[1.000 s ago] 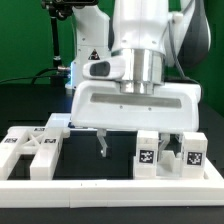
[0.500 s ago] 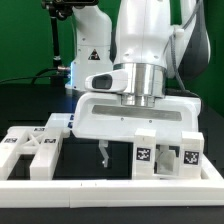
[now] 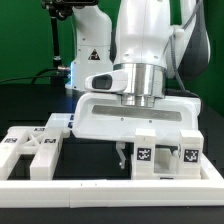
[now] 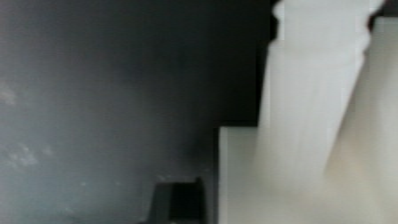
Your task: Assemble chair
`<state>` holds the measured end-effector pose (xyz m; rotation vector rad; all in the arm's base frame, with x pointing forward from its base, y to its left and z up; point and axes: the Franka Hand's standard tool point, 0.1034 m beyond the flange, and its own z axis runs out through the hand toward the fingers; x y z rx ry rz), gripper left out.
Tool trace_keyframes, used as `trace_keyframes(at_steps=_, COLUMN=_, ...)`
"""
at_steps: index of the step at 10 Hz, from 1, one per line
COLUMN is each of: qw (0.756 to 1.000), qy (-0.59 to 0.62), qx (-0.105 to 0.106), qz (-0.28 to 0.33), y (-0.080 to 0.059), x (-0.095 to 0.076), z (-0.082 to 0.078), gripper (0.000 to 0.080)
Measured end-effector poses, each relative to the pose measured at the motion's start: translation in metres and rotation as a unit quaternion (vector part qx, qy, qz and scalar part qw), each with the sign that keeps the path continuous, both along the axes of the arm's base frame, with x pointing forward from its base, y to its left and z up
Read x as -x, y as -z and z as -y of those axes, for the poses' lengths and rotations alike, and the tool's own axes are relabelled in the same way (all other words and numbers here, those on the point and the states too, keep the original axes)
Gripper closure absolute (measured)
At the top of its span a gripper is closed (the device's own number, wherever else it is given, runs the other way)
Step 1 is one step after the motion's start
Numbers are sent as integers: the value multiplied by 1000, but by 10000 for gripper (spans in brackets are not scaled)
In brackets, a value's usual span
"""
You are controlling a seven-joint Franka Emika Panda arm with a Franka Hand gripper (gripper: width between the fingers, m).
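My gripper (image 3: 134, 158) hangs low over the table, beside two upright white chair parts with square tags (image 3: 145, 155) (image 3: 190, 155). One light grey finger (image 3: 121, 155) shows left of the nearer upright part; the other finger is hidden behind that part. In the wrist view the one visible finger (image 4: 178, 200) shows beside a blurred white post-like part (image 4: 311, 120), and the jaws are nearly closed. A flat notched chair piece with tags (image 3: 30, 150) lies at the exterior view's left.
The long white L-shaped border rail (image 3: 110, 190) runs along the front and up the exterior view's right. My own white robot base and cables (image 3: 85, 50) stand behind. The table surface is black.
The hand dropped slightly, then held still. The visible finger moved inward towards the exterior view's right, closer to the tagged upright part.
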<state>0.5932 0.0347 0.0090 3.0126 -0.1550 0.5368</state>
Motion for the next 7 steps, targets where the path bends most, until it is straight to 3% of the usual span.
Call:
trace_keyframes(at_steps=1, qw=1000, qy=0, qx=0, qz=2, y=-1, x=-1, z=0, gripper=761)
trace_keyframes(at_steps=7, qw=1000, qy=0, qx=0, qz=2, y=-1, x=-1, z=0, gripper=761)
